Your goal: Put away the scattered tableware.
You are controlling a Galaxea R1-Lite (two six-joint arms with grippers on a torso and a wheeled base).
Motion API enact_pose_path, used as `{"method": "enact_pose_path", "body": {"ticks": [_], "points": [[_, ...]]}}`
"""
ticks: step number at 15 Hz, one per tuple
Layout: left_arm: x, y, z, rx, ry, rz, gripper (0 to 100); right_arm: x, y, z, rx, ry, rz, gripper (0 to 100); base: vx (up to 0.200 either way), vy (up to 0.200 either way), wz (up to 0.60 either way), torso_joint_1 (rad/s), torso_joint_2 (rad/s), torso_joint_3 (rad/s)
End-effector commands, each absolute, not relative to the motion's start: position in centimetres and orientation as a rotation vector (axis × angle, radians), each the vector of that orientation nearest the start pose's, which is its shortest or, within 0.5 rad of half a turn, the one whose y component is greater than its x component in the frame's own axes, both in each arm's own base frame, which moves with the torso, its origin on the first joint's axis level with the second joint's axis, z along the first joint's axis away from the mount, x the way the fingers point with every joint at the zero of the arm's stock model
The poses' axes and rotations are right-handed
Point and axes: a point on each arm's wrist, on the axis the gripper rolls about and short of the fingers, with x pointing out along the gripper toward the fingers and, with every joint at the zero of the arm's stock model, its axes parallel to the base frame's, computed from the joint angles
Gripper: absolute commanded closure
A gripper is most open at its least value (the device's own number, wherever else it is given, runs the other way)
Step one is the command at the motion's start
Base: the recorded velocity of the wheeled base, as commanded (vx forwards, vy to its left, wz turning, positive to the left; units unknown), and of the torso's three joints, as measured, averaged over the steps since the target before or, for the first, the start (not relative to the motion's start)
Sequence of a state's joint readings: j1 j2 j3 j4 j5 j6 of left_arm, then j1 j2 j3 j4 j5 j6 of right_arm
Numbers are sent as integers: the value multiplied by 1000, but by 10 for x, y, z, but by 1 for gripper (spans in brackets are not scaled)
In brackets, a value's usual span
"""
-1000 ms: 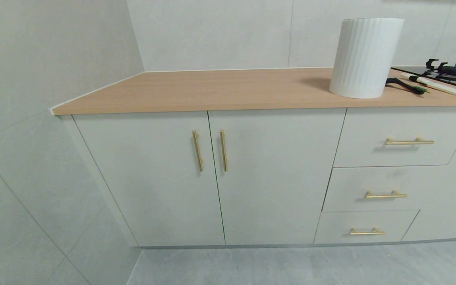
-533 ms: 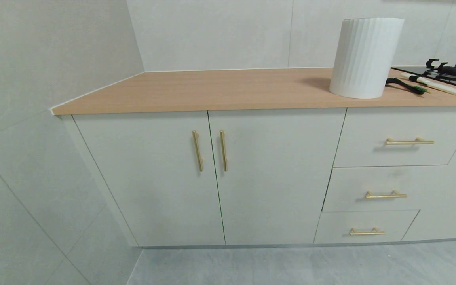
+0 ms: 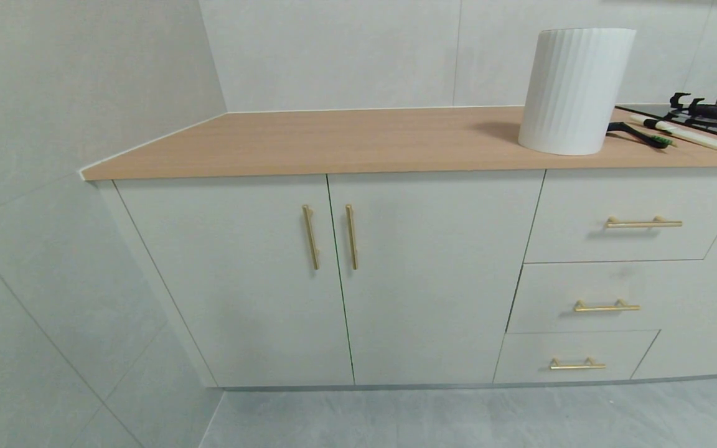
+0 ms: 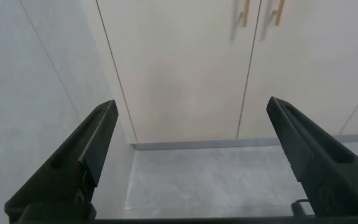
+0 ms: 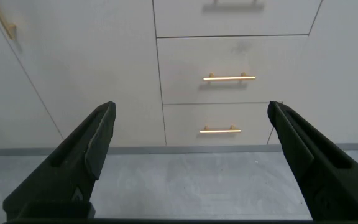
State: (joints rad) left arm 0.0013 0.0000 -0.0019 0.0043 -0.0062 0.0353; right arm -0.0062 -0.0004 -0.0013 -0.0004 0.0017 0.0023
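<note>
On the wooden countertop (image 3: 346, 140) at the right stands a tall white ribbed holder (image 3: 573, 90). Just beyond it lie a black utensil with a green tip (image 3: 638, 134) and a long white utensil (image 3: 685, 134). My left gripper (image 4: 191, 134) hangs low in front of the cabinet doors (image 4: 185, 68), open, with nothing between its fingers. My right gripper (image 5: 191, 134) is low before the drawers (image 5: 229, 68), also open and empty.
A black gas hob (image 3: 710, 115) sits at the far right of the counter. Below are two doors with gold handles (image 3: 330, 236) and three drawers (image 3: 626, 218). A tiled wall (image 3: 53, 186) closes the left side. Grey floor (image 3: 458, 417) lies in front.
</note>
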Motion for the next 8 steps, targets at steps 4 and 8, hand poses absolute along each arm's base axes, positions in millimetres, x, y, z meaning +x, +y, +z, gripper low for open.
{"method": "enact_pose_path", "body": {"ticks": [4,8], "points": [[-23,0,75,3,2,-3,0,-23,0,75,5,5,-5,0,0,0,0,0,0,0],[-23,0,76,3,0,-5,0,-23,0,75,5,5,-3,0,0,0,0,0,0,0]]}}
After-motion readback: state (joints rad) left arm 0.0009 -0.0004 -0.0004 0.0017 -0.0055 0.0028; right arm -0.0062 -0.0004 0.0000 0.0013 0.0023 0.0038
